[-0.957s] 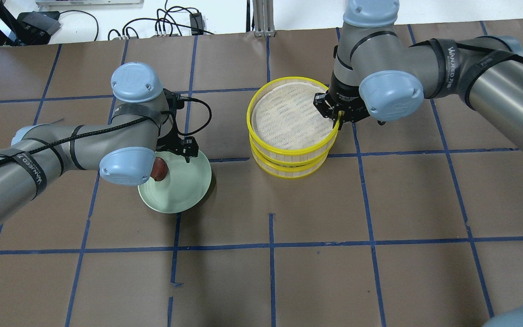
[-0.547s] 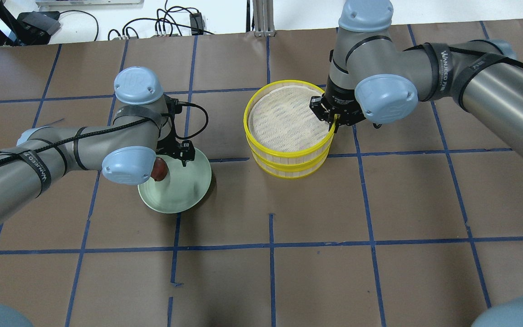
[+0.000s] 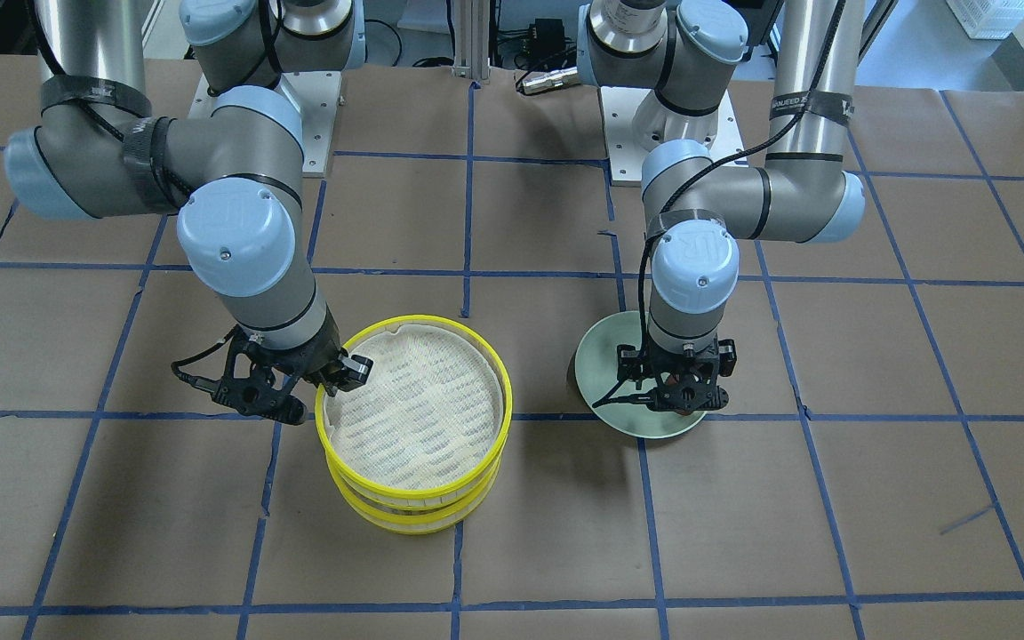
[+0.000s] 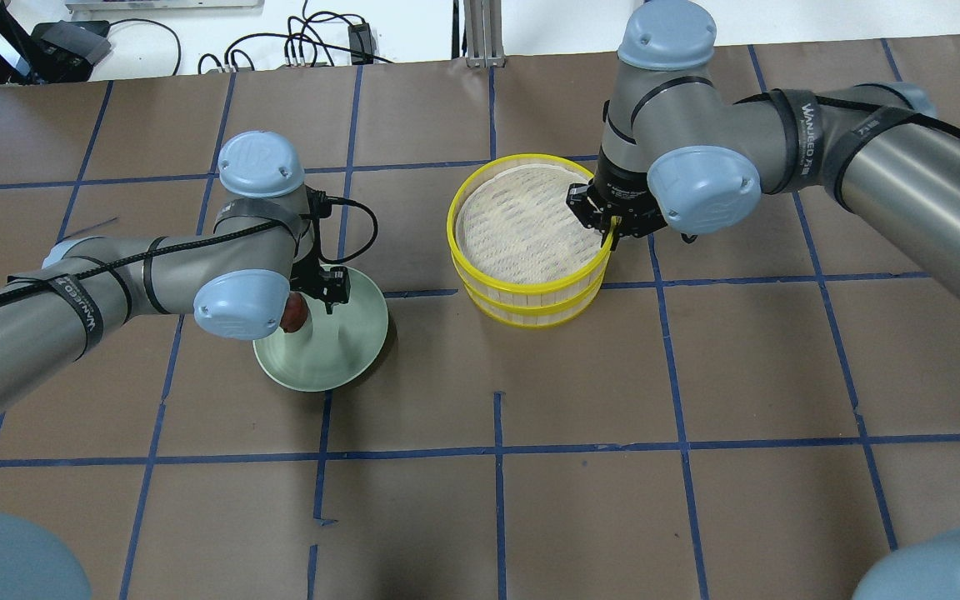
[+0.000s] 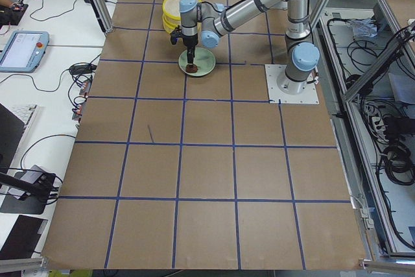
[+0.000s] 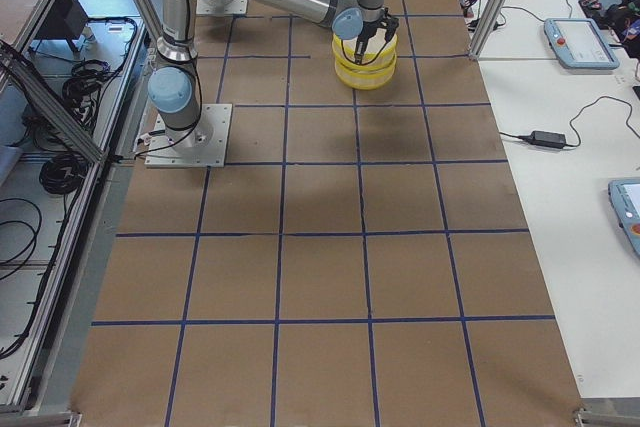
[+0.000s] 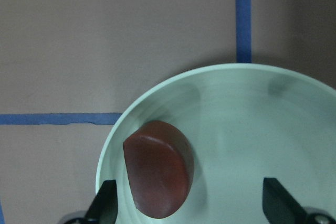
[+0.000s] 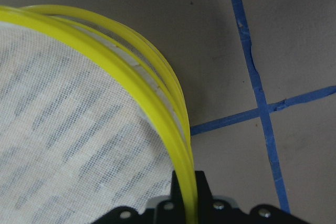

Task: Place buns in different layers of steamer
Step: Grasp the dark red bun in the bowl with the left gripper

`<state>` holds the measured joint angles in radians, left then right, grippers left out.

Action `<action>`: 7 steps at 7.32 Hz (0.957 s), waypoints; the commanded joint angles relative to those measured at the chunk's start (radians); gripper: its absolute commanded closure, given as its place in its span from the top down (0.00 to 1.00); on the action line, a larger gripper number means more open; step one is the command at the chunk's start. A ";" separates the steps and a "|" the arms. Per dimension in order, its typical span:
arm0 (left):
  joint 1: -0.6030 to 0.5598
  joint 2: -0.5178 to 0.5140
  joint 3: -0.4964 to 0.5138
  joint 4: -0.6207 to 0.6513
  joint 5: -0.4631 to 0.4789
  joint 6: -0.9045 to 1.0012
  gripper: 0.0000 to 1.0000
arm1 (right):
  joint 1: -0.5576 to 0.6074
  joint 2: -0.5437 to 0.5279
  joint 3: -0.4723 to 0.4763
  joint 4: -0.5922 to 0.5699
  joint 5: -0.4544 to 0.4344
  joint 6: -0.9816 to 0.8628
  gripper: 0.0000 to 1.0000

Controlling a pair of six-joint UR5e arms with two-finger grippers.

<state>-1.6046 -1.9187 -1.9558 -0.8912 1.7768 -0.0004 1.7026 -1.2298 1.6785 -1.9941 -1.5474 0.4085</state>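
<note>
Two yellow-rimmed steamer trays stand stacked, the top tray (image 4: pixel 522 225) on the lower tray (image 4: pixel 530 310). The top tray's mesh liner is bare. My right gripper (image 4: pixel 611 232) is shut on the top tray's rim (image 8: pixel 181 145) at its right side. The reddish-brown bun (image 7: pixel 157 174) lies at the edge of the pale green plate (image 4: pixel 347 350). My left gripper (image 7: pixel 191 211) is open just above the plate, and the bun sits by one of its fingers (image 7: pixel 105 205). The white bun is not in view.
Brown paper with blue tape lines covers the table (image 4: pixel 697 375). Both arms reach in over the far half. Cables (image 4: pixel 305 42) lie beyond the table's far edge.
My right gripper has shifted the top tray a little left and down onto the lower one. My left gripper has moved over the plate towards the brown bun.
</note>
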 commanded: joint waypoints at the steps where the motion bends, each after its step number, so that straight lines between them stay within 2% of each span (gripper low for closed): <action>1: 0.000 -0.005 0.000 -0.008 0.003 -0.029 0.40 | 0.000 0.003 0.001 -0.028 -0.003 -0.017 0.08; 2: 0.000 -0.005 -0.002 -0.008 0.001 -0.071 0.19 | 0.000 0.009 0.003 -0.028 -0.003 -0.019 0.08; 3: 0.000 -0.005 0.000 -0.006 -0.002 -0.073 0.13 | 0.000 0.012 0.003 -0.028 -0.006 -0.019 0.08; 5: -0.001 0.001 0.041 0.004 0.001 -0.073 0.11 | 0.000 0.015 0.004 -0.028 -0.008 -0.014 0.08; 7: -0.008 0.048 0.113 -0.082 0.003 -0.125 0.11 | -0.001 0.024 0.012 -0.028 -0.010 -0.016 0.08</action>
<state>-1.6074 -1.8995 -1.8823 -0.9195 1.7796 -0.0880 1.7026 -1.2127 1.6850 -2.0219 -1.5563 0.3931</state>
